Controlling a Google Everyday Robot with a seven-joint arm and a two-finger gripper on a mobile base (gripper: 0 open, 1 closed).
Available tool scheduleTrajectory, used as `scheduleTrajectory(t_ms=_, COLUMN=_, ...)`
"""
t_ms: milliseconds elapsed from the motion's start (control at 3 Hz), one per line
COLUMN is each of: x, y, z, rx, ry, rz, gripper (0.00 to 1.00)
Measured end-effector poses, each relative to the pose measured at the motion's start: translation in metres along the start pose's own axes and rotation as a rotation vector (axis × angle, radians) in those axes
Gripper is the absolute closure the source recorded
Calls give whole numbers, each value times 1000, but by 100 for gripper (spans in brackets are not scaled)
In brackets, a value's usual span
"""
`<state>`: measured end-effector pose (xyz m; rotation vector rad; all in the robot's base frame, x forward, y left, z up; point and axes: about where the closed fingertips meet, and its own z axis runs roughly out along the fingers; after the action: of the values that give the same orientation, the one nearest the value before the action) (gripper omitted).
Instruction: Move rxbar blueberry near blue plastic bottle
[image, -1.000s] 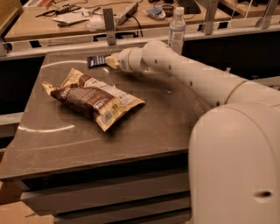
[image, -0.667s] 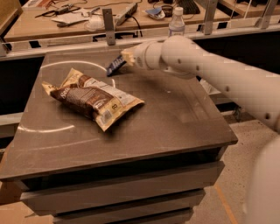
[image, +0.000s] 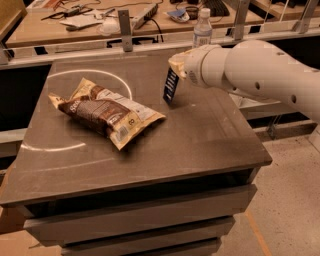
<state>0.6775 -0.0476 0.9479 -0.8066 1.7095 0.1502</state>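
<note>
The rxbar blueberry (image: 170, 86), a small dark navy bar with pale lettering, hangs almost upright from my gripper (image: 176, 66), which is shut on its top end. It is held just above the grey table (image: 200, 135), right of centre and toward the back. The blue plastic bottle (image: 202, 29), tall and clear with a white cap and white-blue label, stands at the table's back edge, right of centre, just behind my gripper. My white arm reaches in from the right.
A large brown-and-cream chip bag (image: 105, 111) lies on the left half of the table. A metal rail with posts (image: 125, 30) runs along the back. Behind it is a wooden bench with cables and tools.
My gripper has carried the bar from the back middle of the table to the right, closer to the bottle. The bar has swung from lying nearly flat to hanging upright.
</note>
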Motion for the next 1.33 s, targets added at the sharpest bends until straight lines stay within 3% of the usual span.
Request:
scheduleTrajectory(t_ms=333, x=20, y=-16, z=-33, rx=87, ry=31, rz=3, gripper=100)
scheduleTrajectory(t_ms=667, x=41, y=-32, z=-46, rx=172, ry=32, rz=27, gripper=100)
scheduleTrajectory(t_ms=1000, x=54, y=-46, z=-43, rx=236, ry=14, rz=47, gripper=100)
scheduleTrajectory(t_ms=1333, x=62, y=-53, z=-28, rx=268, ry=0, rz=65, gripper=100)
